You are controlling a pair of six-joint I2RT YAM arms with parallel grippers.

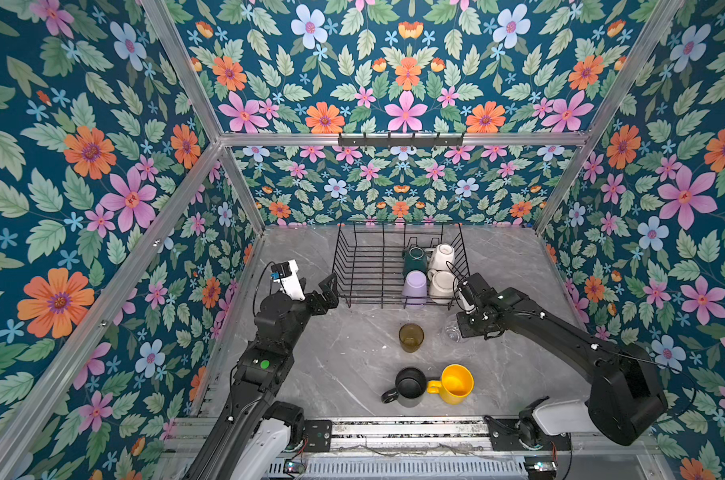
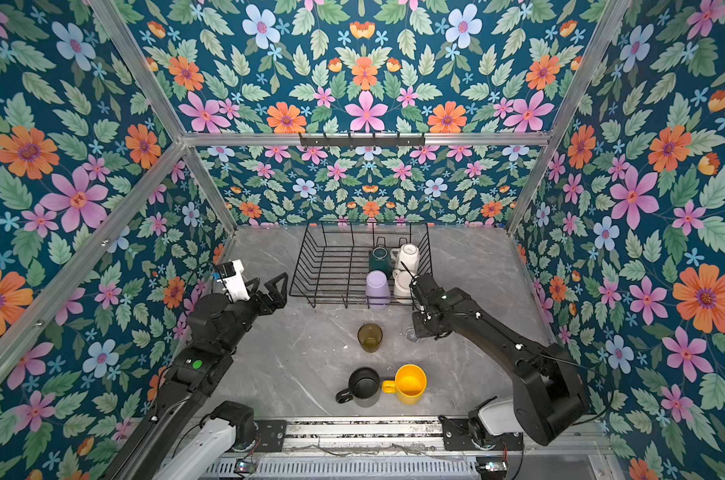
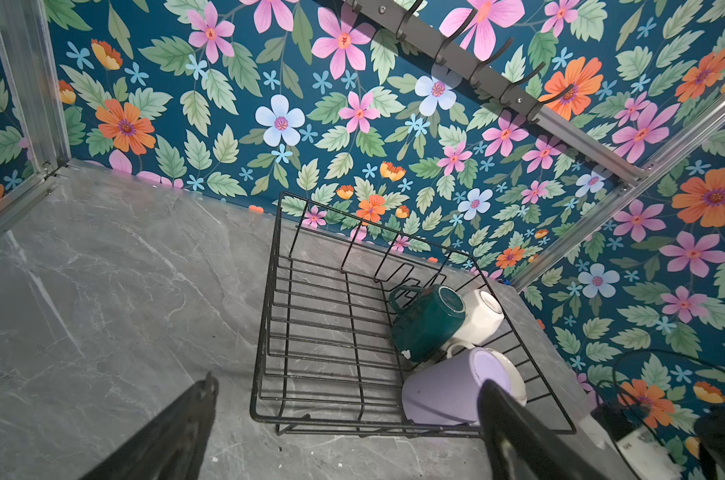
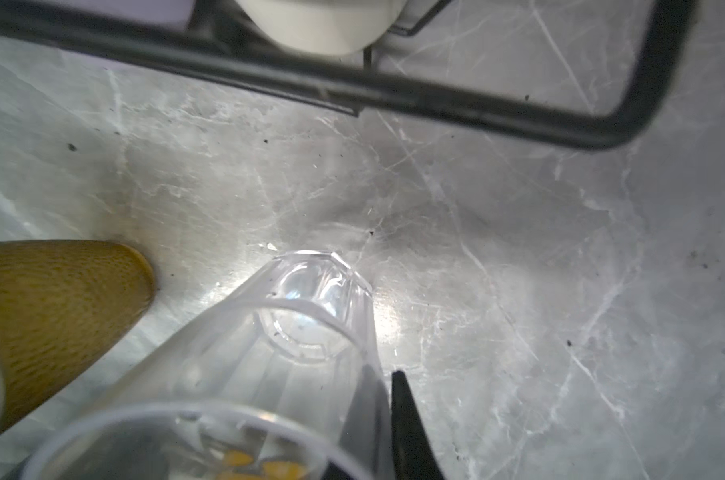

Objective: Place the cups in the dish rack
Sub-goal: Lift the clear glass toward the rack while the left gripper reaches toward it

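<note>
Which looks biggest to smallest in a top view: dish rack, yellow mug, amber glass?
1. dish rack
2. yellow mug
3. amber glass, though the mug sits nearer the camera, so that pair is unsure.

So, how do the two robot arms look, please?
Both are black, each with a white base segment. The left arm bears a round green dot, a white wrist camera and a looped black cable. The right arm is plainer.

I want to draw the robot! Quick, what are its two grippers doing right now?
The left gripper is open, holding nothing.
The right gripper is closed, pinching the wall of the clear glass.
</note>
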